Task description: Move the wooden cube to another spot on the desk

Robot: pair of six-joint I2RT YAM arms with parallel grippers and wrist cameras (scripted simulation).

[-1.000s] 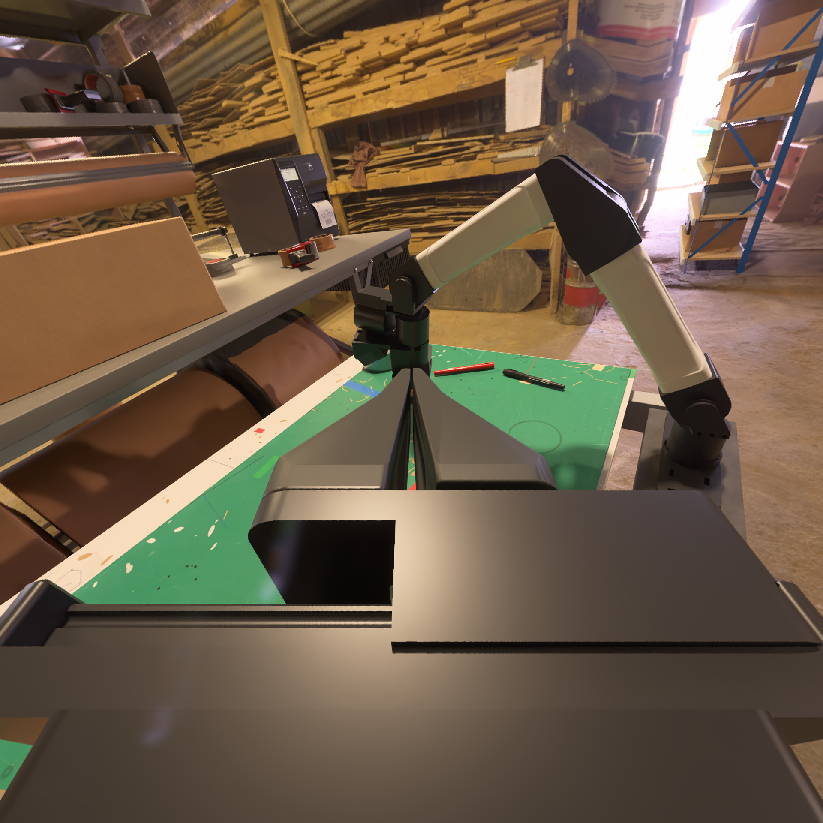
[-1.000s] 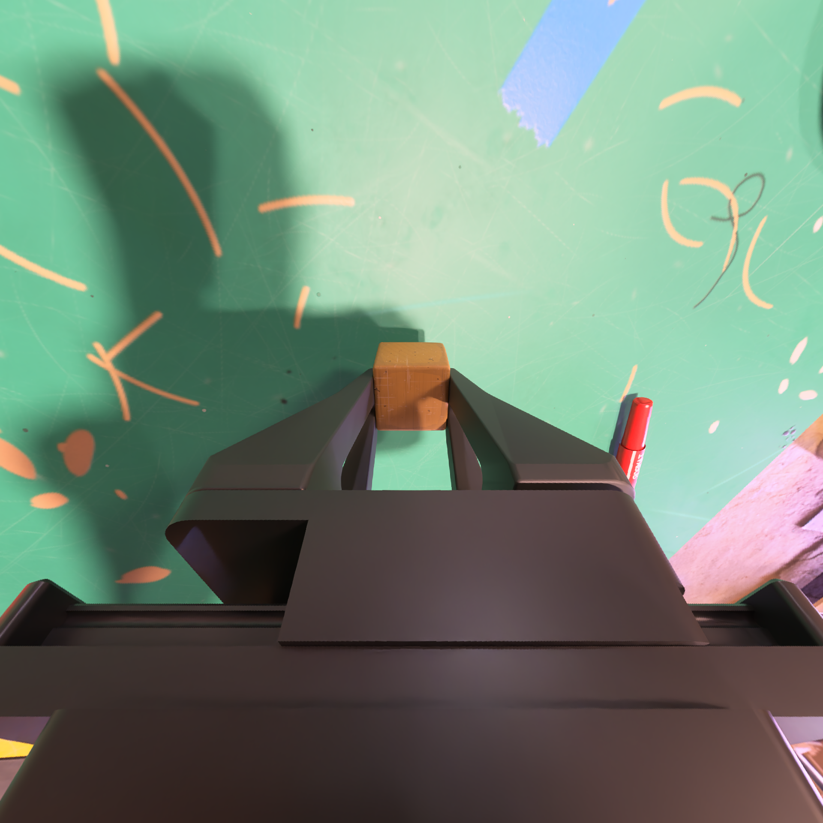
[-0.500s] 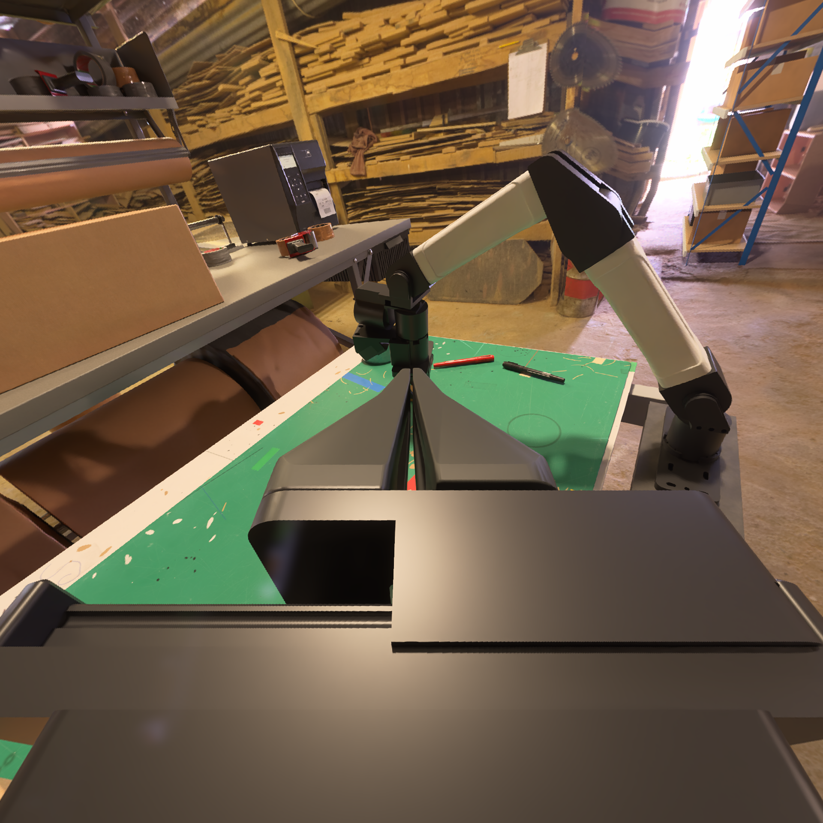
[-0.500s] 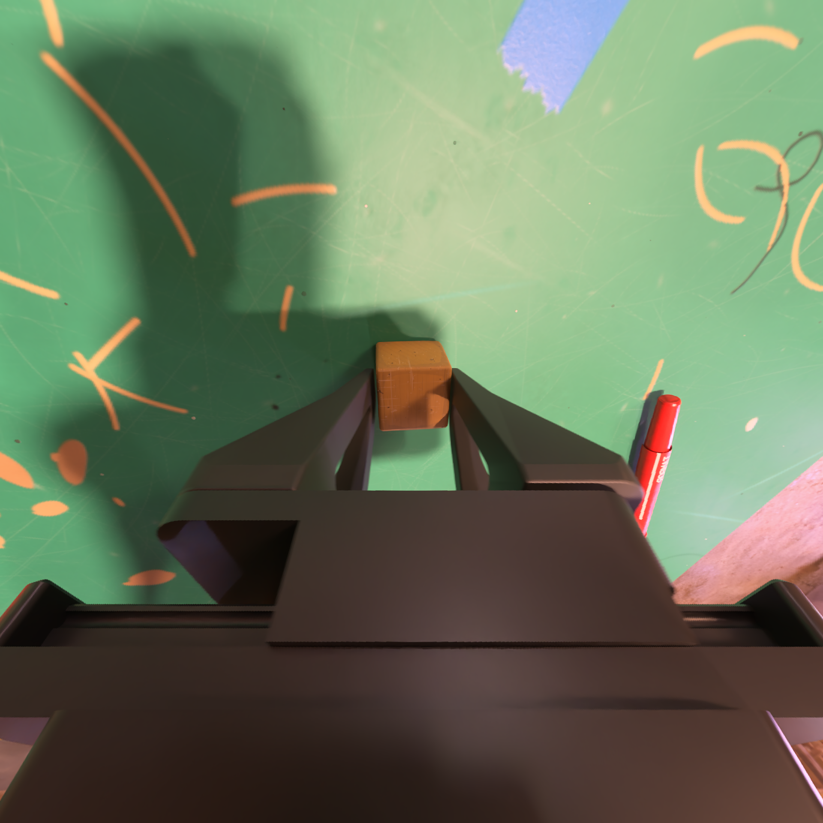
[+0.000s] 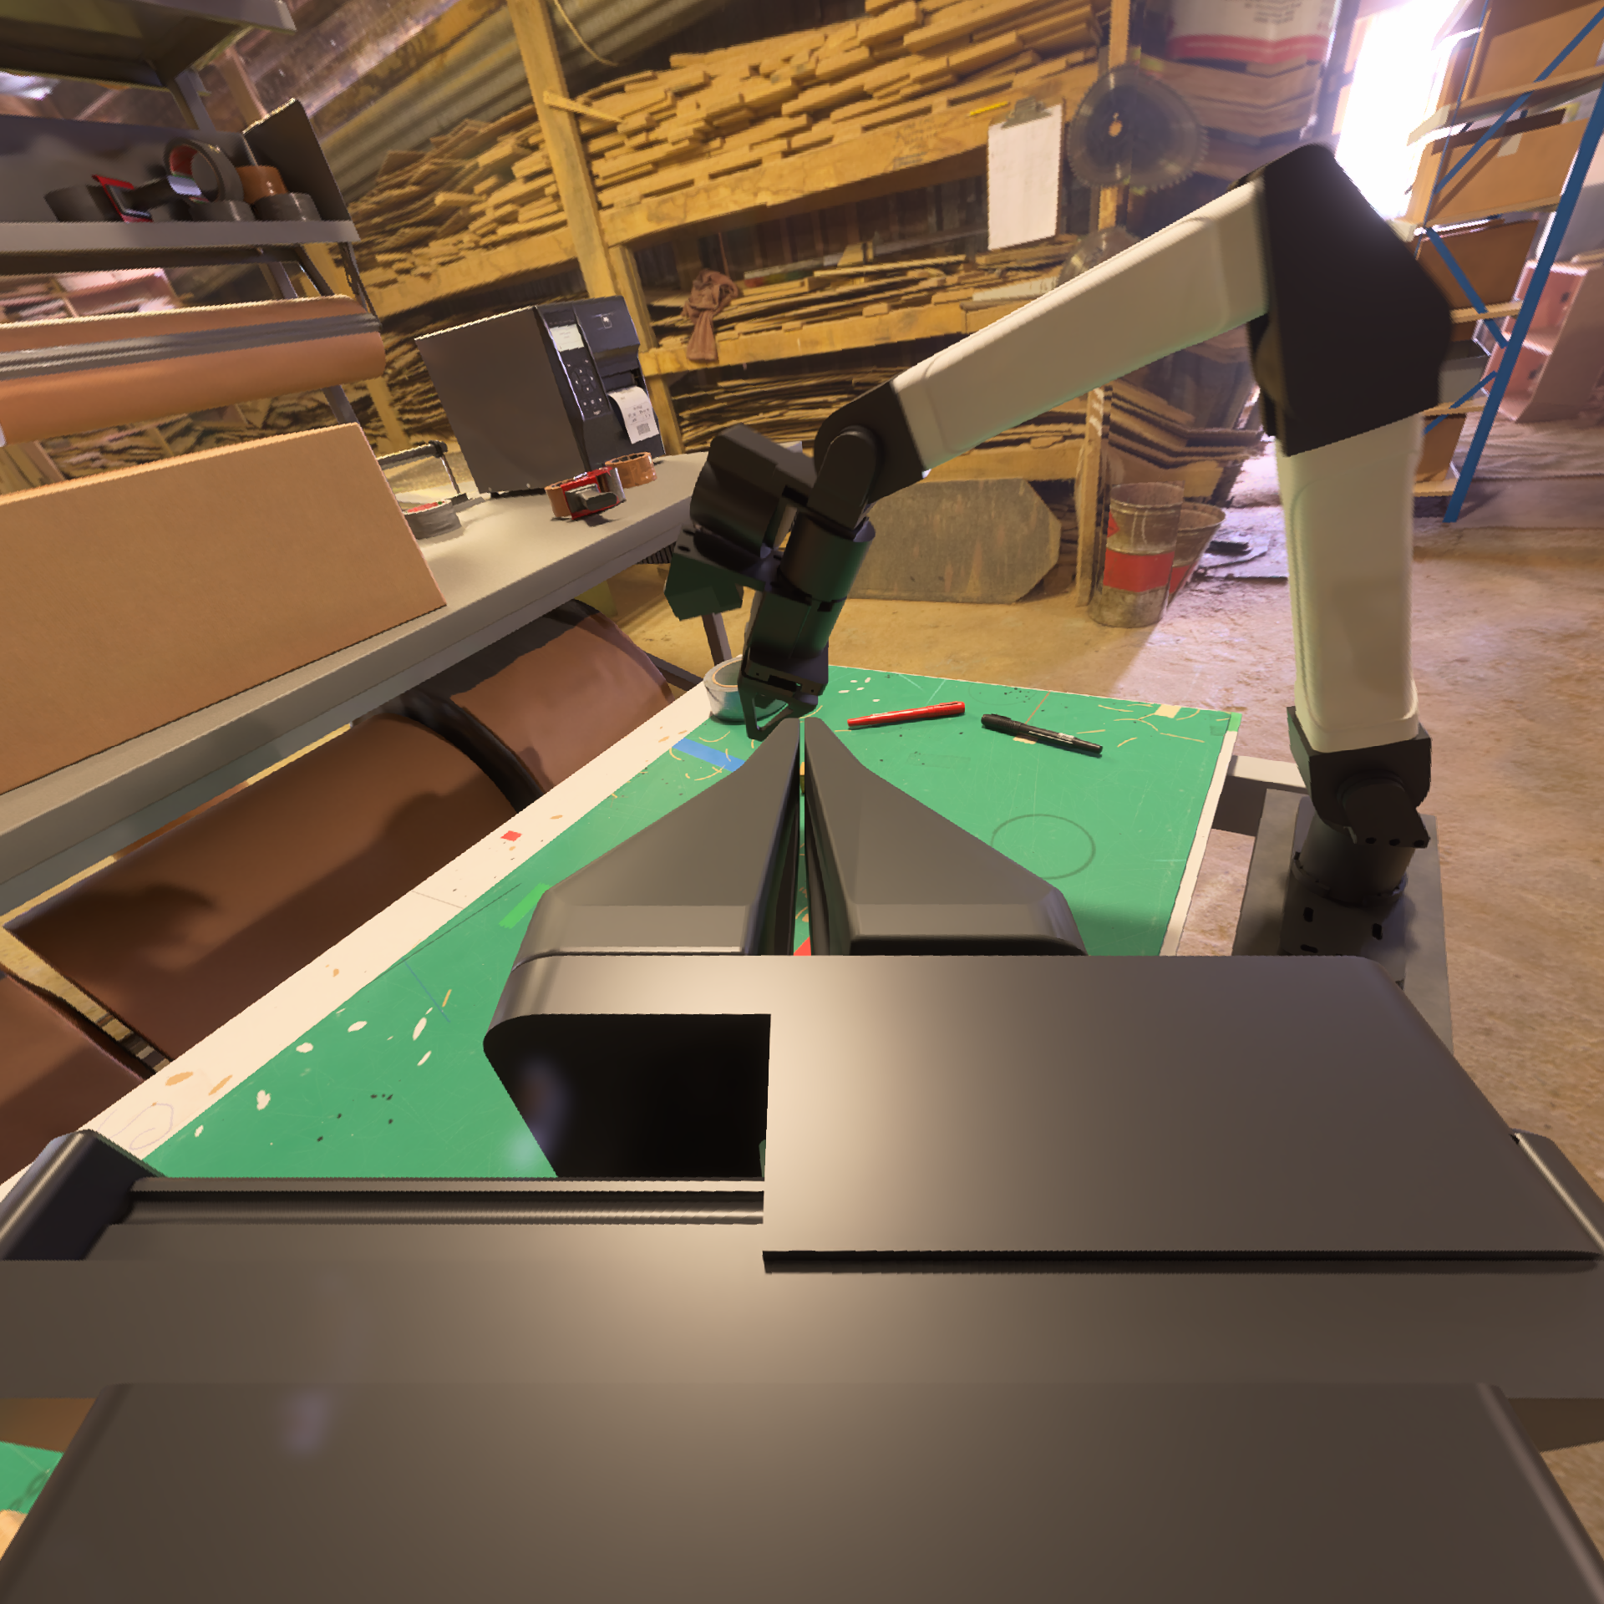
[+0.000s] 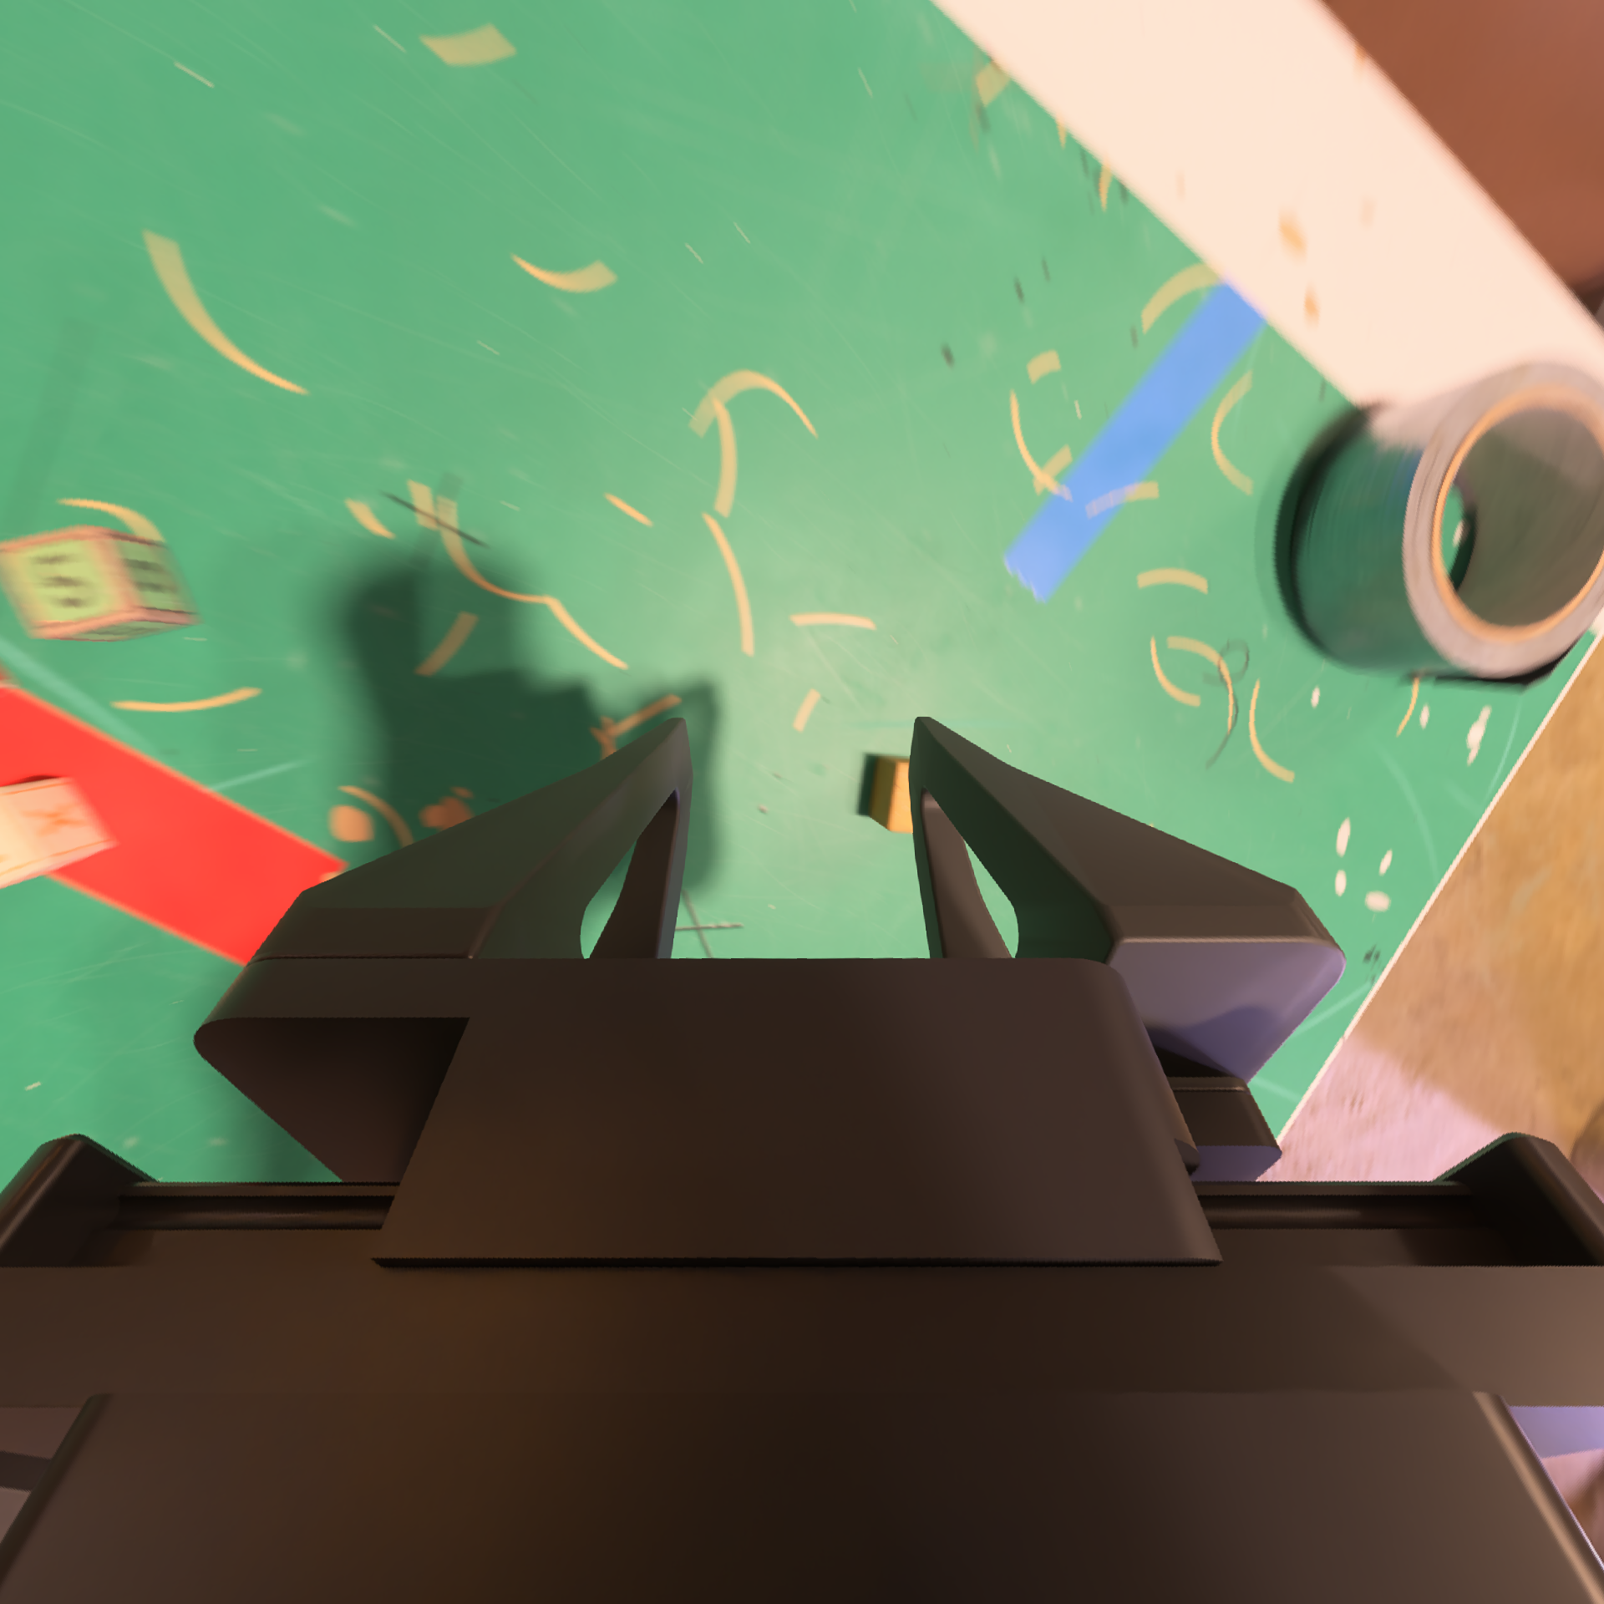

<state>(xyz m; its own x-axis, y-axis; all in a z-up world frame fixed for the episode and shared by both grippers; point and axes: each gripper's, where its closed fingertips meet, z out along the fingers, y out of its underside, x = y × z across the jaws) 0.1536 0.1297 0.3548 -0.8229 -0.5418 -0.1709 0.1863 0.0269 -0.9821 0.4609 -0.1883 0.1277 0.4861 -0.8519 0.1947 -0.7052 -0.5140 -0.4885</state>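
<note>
On the green cutting mat [image 6: 521, 174] the wooden cube [image 6: 885, 792] lies free just inside the right gripper [image 6: 800, 738]'s spread fingers, probably light, rigid and easily pinched across opposite flat faces, while the left gripper [image 5: 800, 738] stays out, jaws together.

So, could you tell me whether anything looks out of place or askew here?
Nothing is spilled or damaged. The wooden cube lies on the green mat off-centre, half hidden behind one finger of the open right gripper. The tape roll sits right at the mat's corner. Blur hides any tilt.
</note>
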